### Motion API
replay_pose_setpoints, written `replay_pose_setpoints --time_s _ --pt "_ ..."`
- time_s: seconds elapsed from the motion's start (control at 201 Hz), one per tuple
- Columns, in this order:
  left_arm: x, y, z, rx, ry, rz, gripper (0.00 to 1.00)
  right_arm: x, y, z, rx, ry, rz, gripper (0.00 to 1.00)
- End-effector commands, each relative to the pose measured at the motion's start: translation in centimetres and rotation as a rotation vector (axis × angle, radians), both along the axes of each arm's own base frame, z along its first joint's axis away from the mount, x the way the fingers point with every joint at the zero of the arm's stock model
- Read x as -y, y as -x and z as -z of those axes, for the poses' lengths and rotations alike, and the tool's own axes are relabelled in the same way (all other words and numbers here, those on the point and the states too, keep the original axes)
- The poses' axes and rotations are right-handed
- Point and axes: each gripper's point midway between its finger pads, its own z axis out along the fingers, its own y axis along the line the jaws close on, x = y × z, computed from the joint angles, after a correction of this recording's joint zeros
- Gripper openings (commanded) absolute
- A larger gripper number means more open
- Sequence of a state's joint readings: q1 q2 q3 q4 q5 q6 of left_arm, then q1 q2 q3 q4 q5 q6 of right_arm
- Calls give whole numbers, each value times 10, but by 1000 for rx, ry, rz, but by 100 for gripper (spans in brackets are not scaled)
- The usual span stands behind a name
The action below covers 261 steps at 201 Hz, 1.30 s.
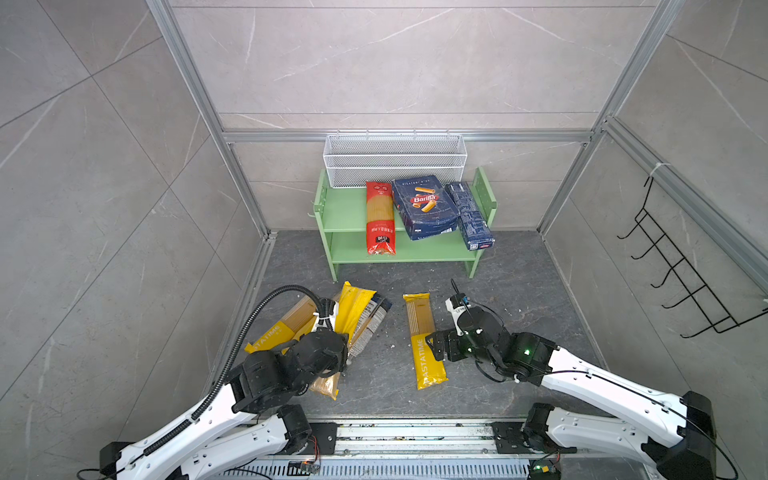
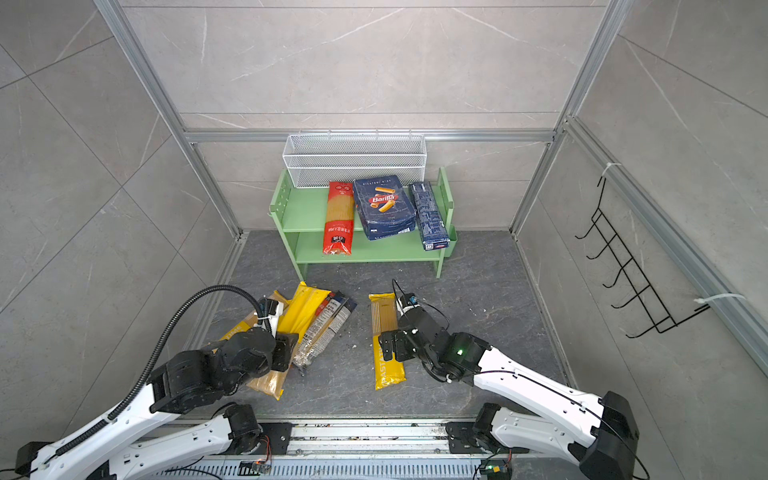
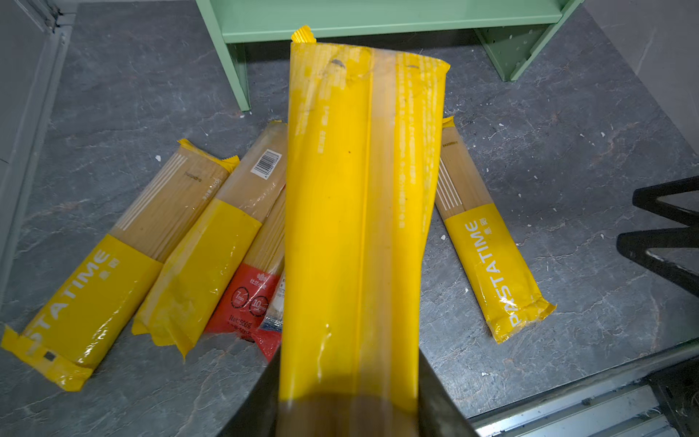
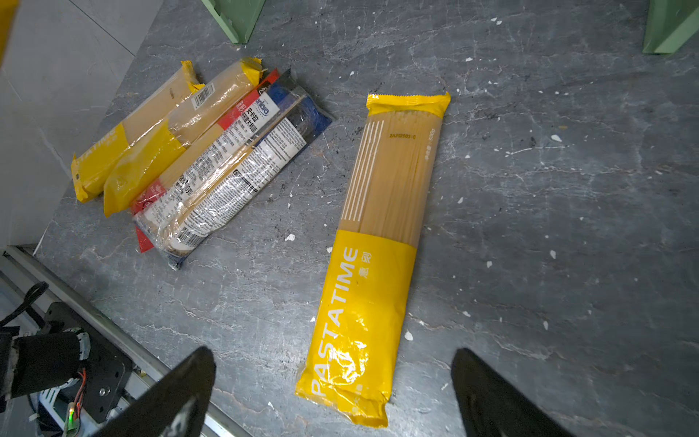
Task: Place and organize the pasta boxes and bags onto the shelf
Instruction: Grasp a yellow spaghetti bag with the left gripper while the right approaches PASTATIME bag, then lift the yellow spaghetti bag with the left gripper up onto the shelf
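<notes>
My left gripper [image 3: 348, 397] is shut on one end of a plain yellow bag [image 3: 351, 227], whose far end points toward the shelf [image 1: 349, 212]; in a top view this bag [image 1: 353, 305] sits over the pile. Under it lie two yellow PASTATIME bags [image 3: 113, 246], a red bag [image 3: 257, 280] and clear labelled bags [image 4: 227, 166]. My right gripper [image 4: 333, 378] is open above the near end of a lone PASTATIME bag [image 4: 374, 246]. On the shelf's top board lie a red bag [image 1: 379, 218], the Barilla pasta box [image 1: 424, 205] and a narrow blue box [image 1: 471, 216].
A white wire basket [image 1: 395, 160] hangs on the back wall just above the shelf. A black hook rack [image 1: 681, 266] hangs on the right wall. A metal rail [image 1: 415, 432] runs along the front edge. The left wall stands close beside the pile.
</notes>
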<state>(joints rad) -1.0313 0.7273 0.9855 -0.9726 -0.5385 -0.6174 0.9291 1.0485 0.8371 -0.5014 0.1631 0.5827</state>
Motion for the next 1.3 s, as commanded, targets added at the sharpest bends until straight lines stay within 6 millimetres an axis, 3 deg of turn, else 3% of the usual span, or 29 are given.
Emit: replay_pose_setpoints --time_s 0.0,0.174,0.473,0.662,0.911,1.294 --pt "-1 -14 -53 132 47 -30 0 -3 0 -15 27 -6 -23 100" --pt "4 -26 -91 199 17 -43 0 -5 -1 -31 51 -11 -41 100" --pt "20 -66 -137 238 -14 -82 0 -7 1 -63 98 -53 -68 100" --pt "16 -119 -148 191 47 -117 0 -6 0 -74 123 -56 -76 100" --pt "33 -176 -196 265 39 -106 0 -6 -3 -80 142 -43 -80 100" --pt "32 -280 -209 308 62 -146 0 4 -18 -88 172 16 -31 100"
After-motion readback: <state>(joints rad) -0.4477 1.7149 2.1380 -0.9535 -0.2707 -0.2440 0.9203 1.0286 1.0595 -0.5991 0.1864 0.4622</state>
